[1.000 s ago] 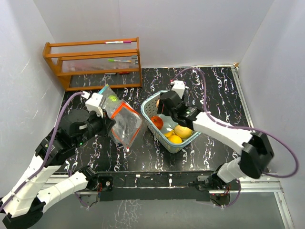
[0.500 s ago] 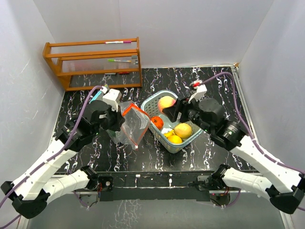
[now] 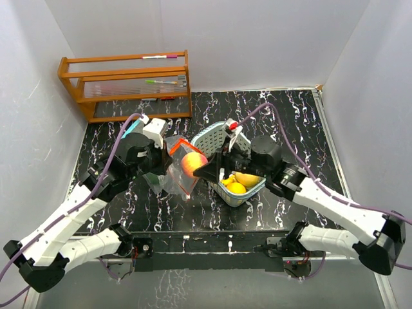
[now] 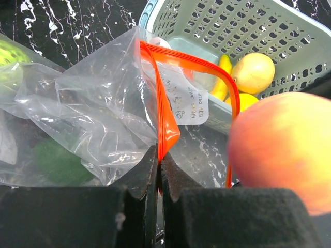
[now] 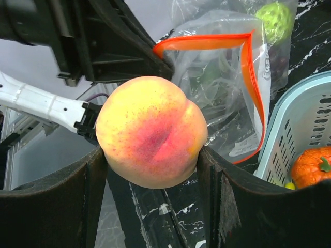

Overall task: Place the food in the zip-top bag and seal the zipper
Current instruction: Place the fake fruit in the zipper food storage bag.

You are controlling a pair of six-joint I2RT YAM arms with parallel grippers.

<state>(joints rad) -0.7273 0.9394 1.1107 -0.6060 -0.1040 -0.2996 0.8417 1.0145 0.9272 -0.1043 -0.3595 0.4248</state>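
My right gripper [image 3: 201, 168] is shut on a peach [image 3: 193, 163], also in the right wrist view [image 5: 151, 132], and holds it at the open mouth of the clear zip-top bag [image 3: 181, 170]. My left gripper [image 4: 159, 164] is shut on the bag's orange zipper rim [image 4: 164, 120] and holds the mouth open. A green fruit [image 5: 275, 19] and a dark green one [image 4: 59, 163] lie inside the bag. The teal basket [image 3: 209, 134] holds a yellow lemon [image 3: 246, 178], a yellow fruit [image 3: 235, 188] and an orange pumpkin [image 5: 312, 166].
A wooden rack [image 3: 125, 84] with pens stands at the back left. White walls close the left, back and right sides. The basket sits right beside the bag on the black marbled table [image 3: 290, 122].
My right gripper has lifted the peach out of the basket and carried it left to the bag's mouth. My left gripper keeps holding the bag's rim, shifted slightly.
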